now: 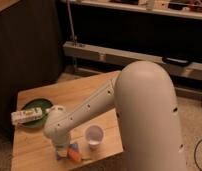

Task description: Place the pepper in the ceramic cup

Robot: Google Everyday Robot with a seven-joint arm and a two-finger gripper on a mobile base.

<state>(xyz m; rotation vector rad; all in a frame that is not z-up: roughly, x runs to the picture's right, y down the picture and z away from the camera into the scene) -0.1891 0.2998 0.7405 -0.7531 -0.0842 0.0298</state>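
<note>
The hand (63, 149) is seen low at the front edge of the surface (36, 142), beside the pepper (73, 153); its opening cannot be told. The pepper should be gripped mid-length, then lifted above the rim of the nearby cup (94, 135).

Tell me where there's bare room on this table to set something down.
Bare table lies behind the arm, right of the green plate, and in the front-left corner below the plate. The front edge is crowded: the tool is beside the pepper, with the ceramic cup just right.
</note>
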